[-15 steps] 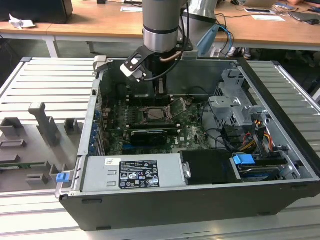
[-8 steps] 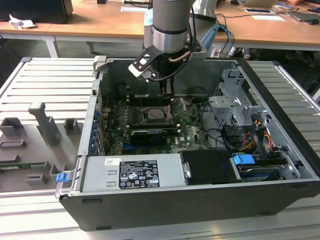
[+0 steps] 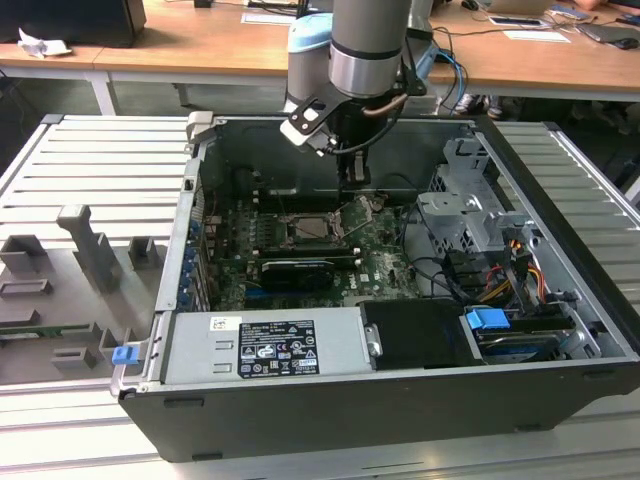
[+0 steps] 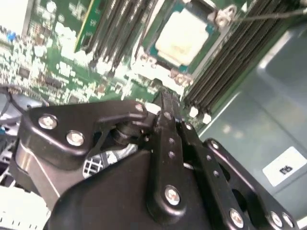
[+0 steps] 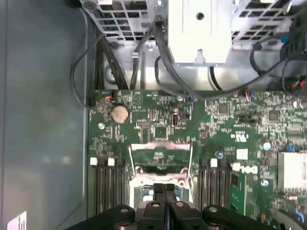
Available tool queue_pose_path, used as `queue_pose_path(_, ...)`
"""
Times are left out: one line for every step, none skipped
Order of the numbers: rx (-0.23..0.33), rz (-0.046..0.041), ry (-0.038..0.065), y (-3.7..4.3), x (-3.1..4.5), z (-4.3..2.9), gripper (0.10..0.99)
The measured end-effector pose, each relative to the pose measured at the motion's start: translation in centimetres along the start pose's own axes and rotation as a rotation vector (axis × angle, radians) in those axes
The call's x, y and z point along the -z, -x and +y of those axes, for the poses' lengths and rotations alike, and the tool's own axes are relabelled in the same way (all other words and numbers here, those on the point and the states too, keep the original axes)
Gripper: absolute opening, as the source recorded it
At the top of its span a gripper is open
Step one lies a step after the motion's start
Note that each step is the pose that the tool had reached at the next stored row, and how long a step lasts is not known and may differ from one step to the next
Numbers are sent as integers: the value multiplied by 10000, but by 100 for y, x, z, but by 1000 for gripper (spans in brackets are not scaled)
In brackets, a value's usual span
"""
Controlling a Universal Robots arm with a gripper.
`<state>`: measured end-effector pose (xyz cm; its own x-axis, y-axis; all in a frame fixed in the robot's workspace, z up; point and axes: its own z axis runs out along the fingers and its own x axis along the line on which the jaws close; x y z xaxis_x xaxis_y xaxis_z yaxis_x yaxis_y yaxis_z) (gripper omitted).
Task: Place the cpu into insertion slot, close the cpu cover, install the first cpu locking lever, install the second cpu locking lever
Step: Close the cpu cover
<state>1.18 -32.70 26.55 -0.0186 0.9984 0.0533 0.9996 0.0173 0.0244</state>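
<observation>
"Starting with the exterior view: where is the arm?"

"It drops from above into the open computer case, which lies on a ribbed metal table. The gripper hangs over the green motherboard, just behind the insertion slot. A long black graphics card lies on the slot's near side. A silver power supply sits nearer still, and a grey drive cage stands to the exterior view's right."

"And the second wrist view?"

"The cpu lies flat in the insertion slot, its pale, smooth metal top facing up off the board. It is square, so it has no long axis. Its edges run in line with the black memory slots that flank it on both sides. The gripper's black fingers are pressed together with nothing between them, and their tip is by the slot's rim."

"The first wrist view?"

"The cpu cover, a thin silver frame with a large window, stands raised at the slot's far edge, not down over it. Green board shows through the window. The closed fingers sit over the slot's far rim, and I cannot tell whether they touch it. Beyond the cover lie a round silver coin cell and looping black cables."
</observation>
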Motion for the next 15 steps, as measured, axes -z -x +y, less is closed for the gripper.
queue_pose_path(123,3,-8,1,-4,8,106)
queue_pose_path(545,10,-31,3,-16,39,106)
queue_pose_path(576,12,-33,1,-21,84,106)
queue_pose_path(575,9,-36,-3,-24,119,106)
queue_pose_path(575,-2,-40,-10,-28,173,106)
queue_pose_path(576,-6,-42,-13,-31,198,106)
queue_pose_path(575,-10,-43,-14,-33,218,106)
queue_pose_path(575,-12,-44,-14,-37,249,106)
queue_pose_path(576,-12,-44,-15,-42,280,106)
queue_pose_path(575,-11,-44,-17,-48,320,106)
queue_pose_path(575,-13,-46,-19,-51,350,106)
queue_pose_path(576,-15,-45,-22,-55,370,106)
queue_pose_path(576,-19,-46,-22,-57,383,106)
queue_pose_path(576,-22,-46,-23,-60,406,106)
queue_pose_path(575,-21,-45,-23,-64,429,106)
